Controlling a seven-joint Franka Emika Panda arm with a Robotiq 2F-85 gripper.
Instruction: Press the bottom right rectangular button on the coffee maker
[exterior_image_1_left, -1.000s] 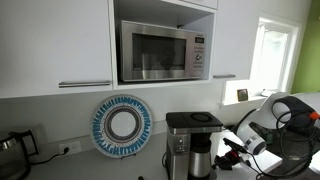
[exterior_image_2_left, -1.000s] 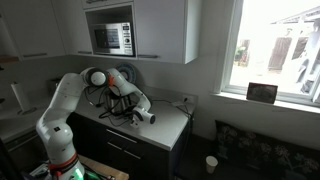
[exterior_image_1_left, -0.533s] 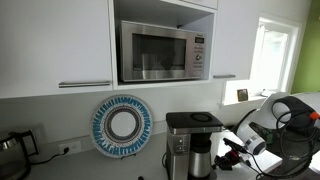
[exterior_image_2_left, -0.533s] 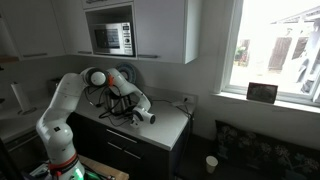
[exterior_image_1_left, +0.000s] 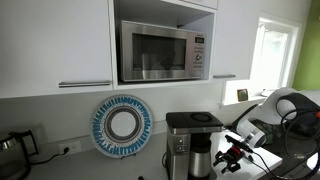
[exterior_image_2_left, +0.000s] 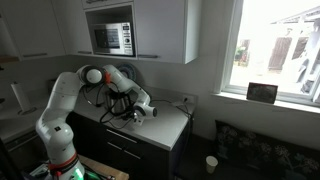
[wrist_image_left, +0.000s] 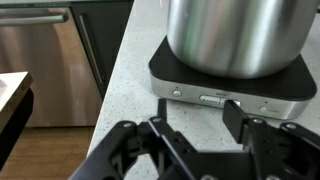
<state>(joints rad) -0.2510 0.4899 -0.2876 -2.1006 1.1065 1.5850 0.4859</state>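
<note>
The coffee maker (exterior_image_1_left: 190, 140) stands on the counter, black and silver with a steel carafe. In the wrist view the steel carafe fills the top, with the silver base below it. A rectangular button (wrist_image_left: 212, 98) sits on the base's front edge between two small round ones. My gripper (wrist_image_left: 197, 115) hovers just in front of that edge, open, with nothing between its fingers. The right finger (wrist_image_left: 236, 117) covers the strip just right of the visible button. In both exterior views the gripper (exterior_image_1_left: 229, 158) (exterior_image_2_left: 150, 111) is low beside the machine.
A steel microwave (exterior_image_1_left: 160, 52) sits in the cabinet above. A blue-and-white plate (exterior_image_1_left: 121, 125) leans on the wall, and a dark kettle (exterior_image_1_left: 12, 148) is far off along the counter. The wrist view shows the speckled counter (wrist_image_left: 125, 85) ending at a stainless appliance front (wrist_image_left: 45, 60).
The gripper's jaws have opened from shut. The arm has shifted slightly, bringing the gripper higher and farther from the coffee maker's base.
</note>
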